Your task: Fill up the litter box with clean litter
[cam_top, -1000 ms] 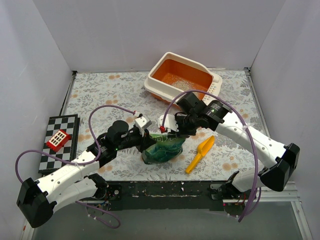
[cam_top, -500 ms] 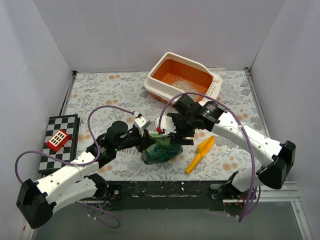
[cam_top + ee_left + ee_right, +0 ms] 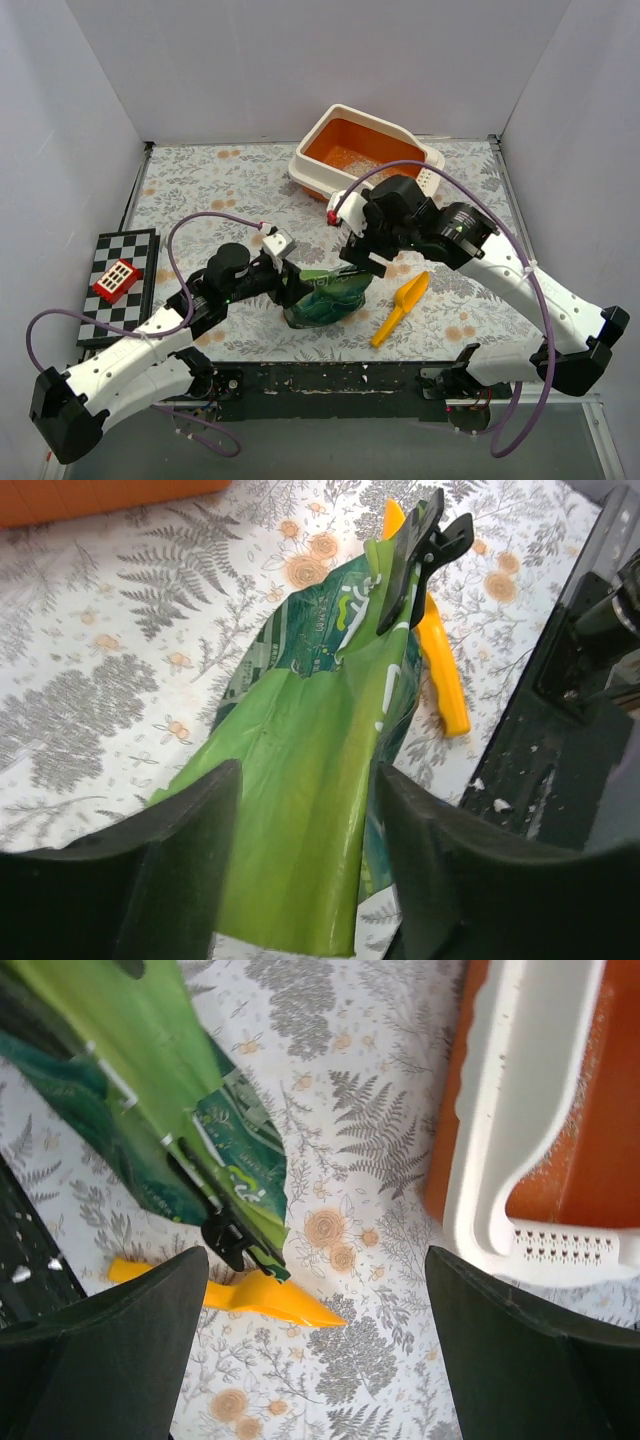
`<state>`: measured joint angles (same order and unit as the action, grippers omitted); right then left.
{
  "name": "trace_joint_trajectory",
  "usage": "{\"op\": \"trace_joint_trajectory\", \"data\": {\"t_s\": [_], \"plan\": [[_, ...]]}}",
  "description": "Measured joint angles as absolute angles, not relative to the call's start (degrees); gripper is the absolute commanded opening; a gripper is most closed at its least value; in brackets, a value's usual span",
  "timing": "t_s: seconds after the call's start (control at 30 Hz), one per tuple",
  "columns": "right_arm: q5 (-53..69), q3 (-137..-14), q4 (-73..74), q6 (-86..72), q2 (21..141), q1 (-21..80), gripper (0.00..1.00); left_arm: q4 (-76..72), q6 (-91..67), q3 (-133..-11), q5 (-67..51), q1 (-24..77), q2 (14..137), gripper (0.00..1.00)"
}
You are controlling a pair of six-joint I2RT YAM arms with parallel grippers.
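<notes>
1. The litter (image 3: 352, 160) shows only as a thin pale patch on the orange floor of the litter box (image 3: 312, 176), far and right of centre. The rest is probably in the green bag (image 3: 325, 295), near the front edge.
2. Loose grains cannot be pinched. The bag looks soft, crinkly, slippery and bottom-heavy, so it would sag.
3. Best holds: the top fold beside the black clip (image 3: 415, 555), plus one low on its side.
4. The left gripper (image 3: 305, 780) straddles the bag, fingers partly apart; I cannot tell if they press it.
5. The right gripper (image 3: 315, 1260) is spread wide and empty, above the table between bag and box.
6. The scoop (image 3: 400, 305), stiff and light, lies just right of the bag.
7. There is open table between bag and box, but the box's raised near wall must be cleared. The chessboard (image 3: 110, 290) is well apart, left.
</notes>
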<state>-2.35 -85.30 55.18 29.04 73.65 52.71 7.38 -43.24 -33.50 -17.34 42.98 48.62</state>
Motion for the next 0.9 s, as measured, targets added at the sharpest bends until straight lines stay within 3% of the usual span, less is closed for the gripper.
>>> {"op": "trace_joint_trajectory", "data": {"t_s": [0.03,0.07,0.5,0.9], "plan": [[-3.99,-86.11,54.98,26.57,73.65,52.71,0.96,8.05,-43.4,-33.76,-17.17,42.98,48.01,0.93],[-5.26,-86.63,54.7,24.34,73.65,52.71,0.96,8.84,-43.16,-34.22,-17.06,42.98,47.64,0.98],[-20.32,-85.97,49.63,-5.69,67.68,52.73,0.98,23.62,-50.92,-62.57,-7.79,42.96,57.19,0.98],[-28.62,-77.43,40.91,-10.66,53.93,52.73,0.98,30.24,-55.99,-68.34,1.78,42.92,63.18,0.98]]}}
